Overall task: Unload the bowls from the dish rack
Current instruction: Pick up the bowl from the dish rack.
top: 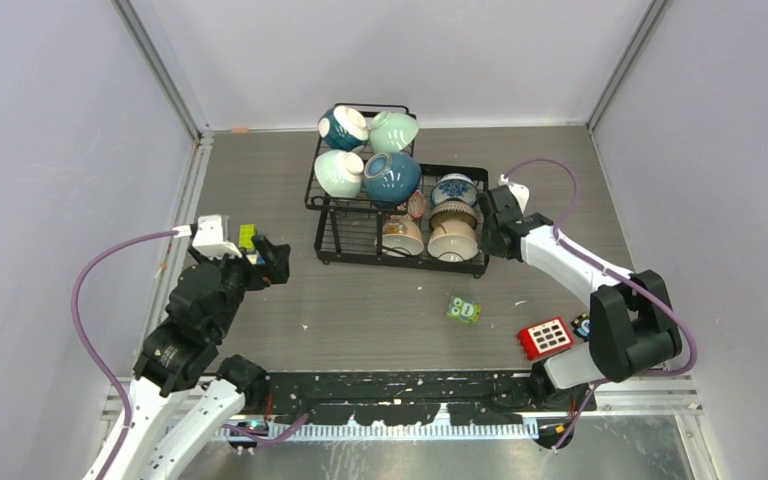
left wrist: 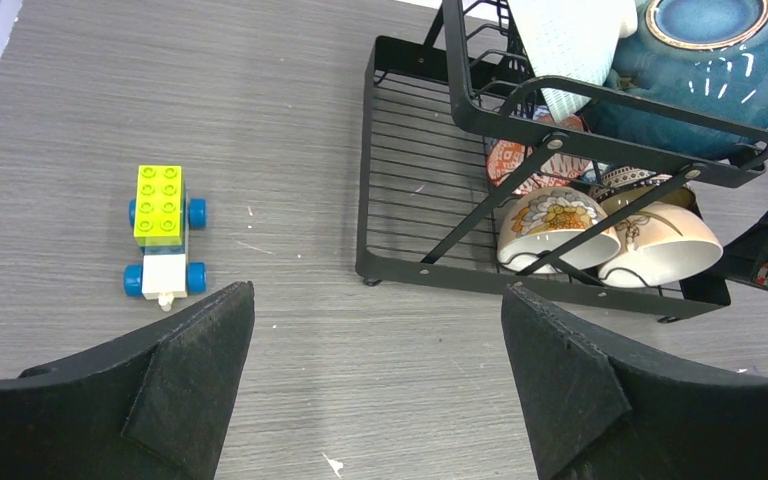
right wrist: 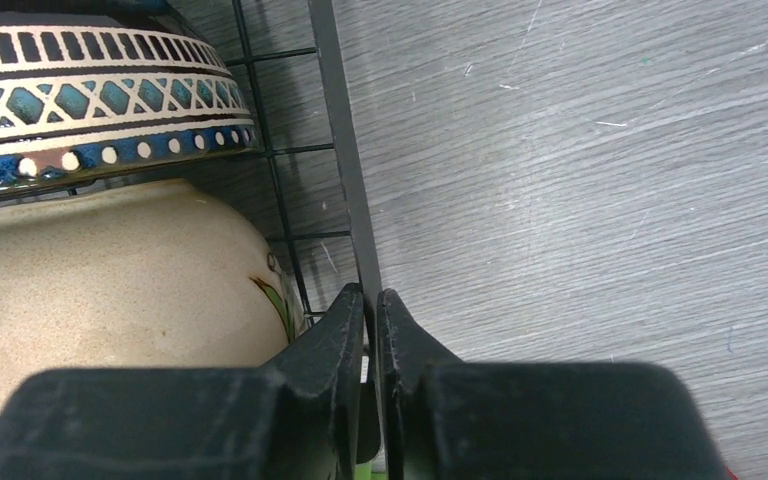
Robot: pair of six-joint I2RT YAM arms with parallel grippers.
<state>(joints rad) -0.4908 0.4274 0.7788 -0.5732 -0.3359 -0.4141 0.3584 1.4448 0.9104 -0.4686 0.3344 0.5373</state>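
Note:
The black wire dish rack [top: 400, 262] stands mid-table. Its upper basket carries two mint bowls [top: 394, 131], a dark teal bowl [top: 343, 127] and a large teal bowl [top: 392, 177]. The lower tray has a blue-patterned white bowl [top: 455, 189], cream bowls [top: 452, 241] and a reddish bowl [top: 417, 205]. My right gripper [right wrist: 371, 296] is shut on the rack's right rim bar [right wrist: 335, 110], beside a cream bowl [right wrist: 110, 270]. My left gripper [left wrist: 377, 290] hangs open over bare table, left of the rack [left wrist: 400, 270], holding nothing.
A yellow-green brick car with blue wheels [left wrist: 163, 235] lies left of the rack near my left gripper [top: 272, 262]. A green toy block [top: 463, 309] and a red block [top: 545, 338] lie in front of the rack on the right. Walls enclose three sides.

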